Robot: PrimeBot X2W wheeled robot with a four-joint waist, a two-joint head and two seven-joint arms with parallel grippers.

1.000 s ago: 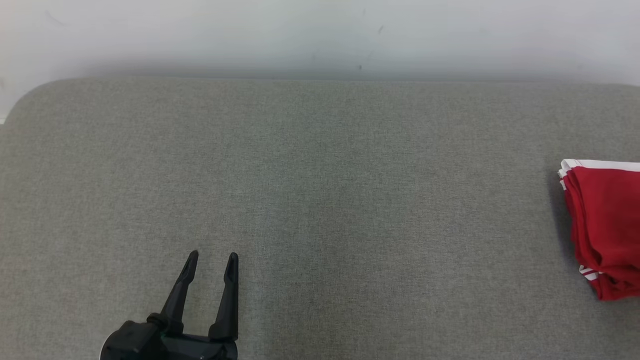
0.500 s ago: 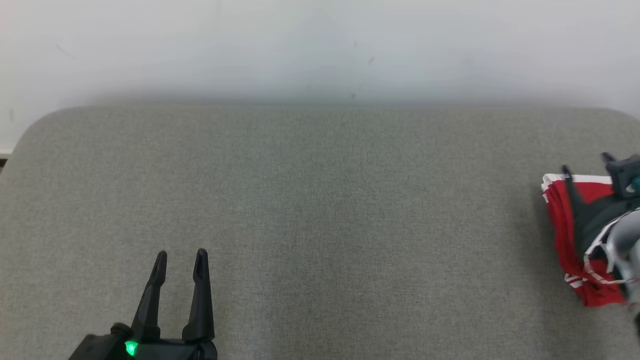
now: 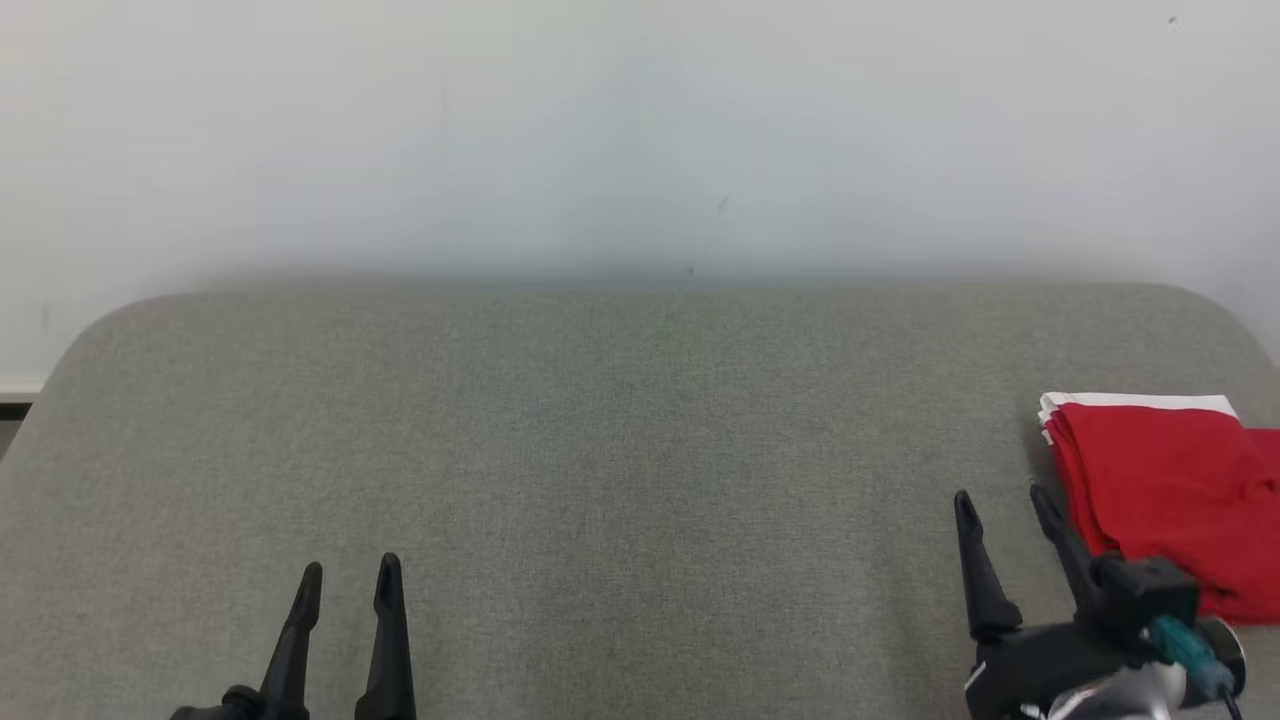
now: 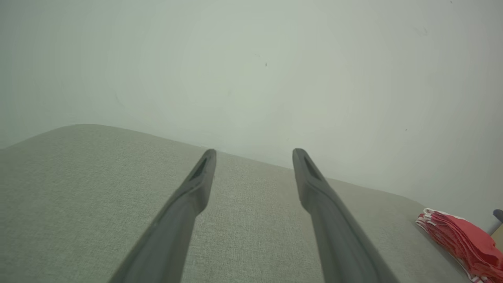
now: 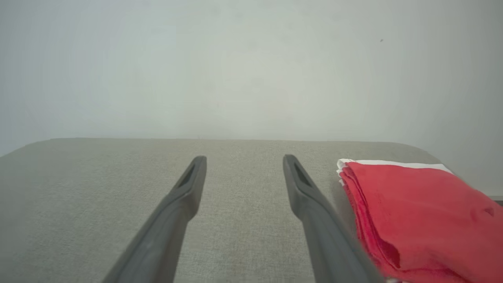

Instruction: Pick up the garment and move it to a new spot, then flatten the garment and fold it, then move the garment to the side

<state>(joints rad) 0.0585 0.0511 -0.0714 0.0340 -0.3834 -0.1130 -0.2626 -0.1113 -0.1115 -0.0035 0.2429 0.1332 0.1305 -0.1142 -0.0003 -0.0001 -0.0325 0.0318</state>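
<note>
Right hand (image 3: 1000, 493) spread, empty, beside folded red garment (image 3: 1160, 490); left hand (image 3: 351, 562) spread too, over woven grey cushion (image 3: 600, 450).

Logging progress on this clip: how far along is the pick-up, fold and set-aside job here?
Looks done: the red garment with white trim lies folded in stacked layers at the right side of the grey fabric-covered surface. In hand: nothing; the left hand and right hand are both open and empty, the right one just beside the garment. Left: seemingly nothing beyond drawing the arms away.
</note>
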